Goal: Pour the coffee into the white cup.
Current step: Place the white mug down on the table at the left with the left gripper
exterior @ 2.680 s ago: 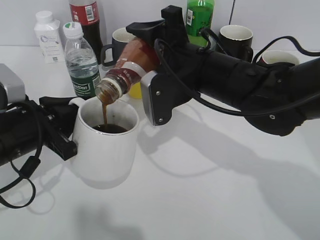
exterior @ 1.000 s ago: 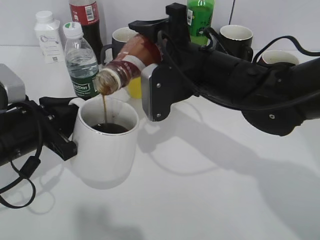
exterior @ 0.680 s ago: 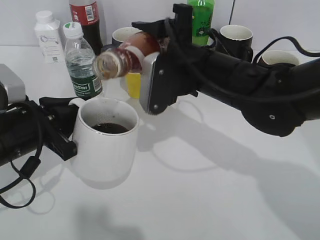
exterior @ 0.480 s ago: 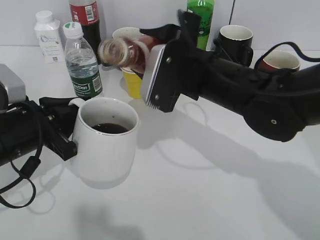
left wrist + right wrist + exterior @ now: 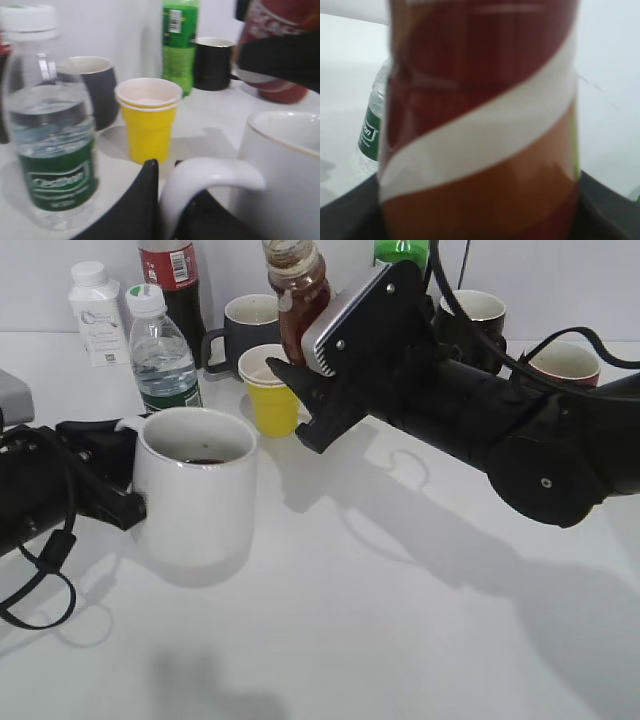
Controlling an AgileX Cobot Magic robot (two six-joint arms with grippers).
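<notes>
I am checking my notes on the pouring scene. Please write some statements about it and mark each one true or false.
1. The coffee bottle is upright in the right pincer. True.
2. The left pincer grips the white cup by its handle. True.
3. The white cup is empty. False: dark liquid shows inside.
4. The yellow paper cup lies on its side. False: it stands upright.
5. Coffee is streaming into the white cup. False: no stream shows.

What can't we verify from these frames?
- Coffee level in the white cup: exterior view shows only a dark sliver; the rim hides the rest.
- Coffee bottle mouth: cut off by the exterior view's top edge.
- Right hand contact on the bottle: right wrist view is filled by the blurred label.
- Left hand fingertips: left wrist view's bottom edge cuts them off at the handle.
</notes>
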